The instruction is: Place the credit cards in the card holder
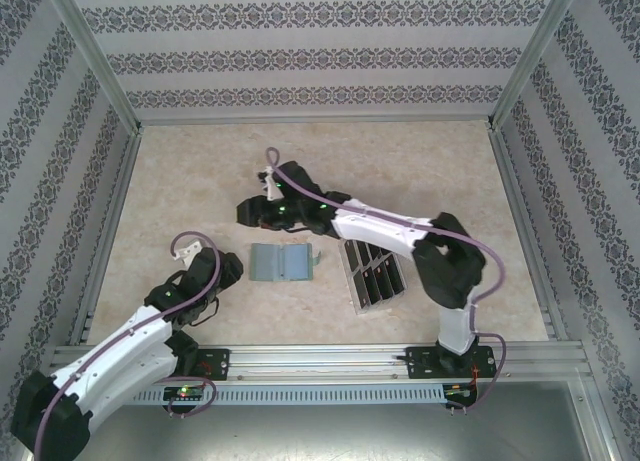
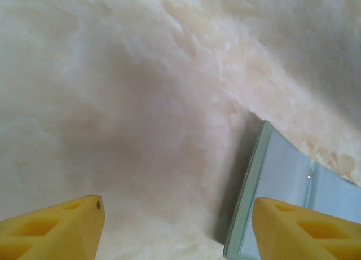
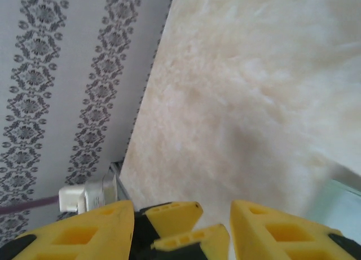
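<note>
The card holder (image 1: 283, 263) lies opened flat on the table's middle, sage-green with a fold down it. Its left edge shows in the left wrist view as the card holder (image 2: 282, 181). My left gripper (image 1: 228, 271) sits low just left of it and is open (image 2: 177, 232); its right finger (image 2: 304, 229) is over the holder's left edge, with bare table between the fingers. The black credit cards (image 1: 372, 269) stand in a clear slotted tray (image 1: 352, 299) right of the holder. My right gripper (image 1: 246, 213) hovers behind the holder, open (image 3: 180, 232), nothing held.
The patterned wall (image 3: 62, 91) and a metal frame rail (image 1: 110, 211) bound the table on the left. In the right wrist view the left gripper's yellow fingers (image 3: 169, 215) appear between my own. The right arm (image 1: 400, 236) reaches across above the tray.
</note>
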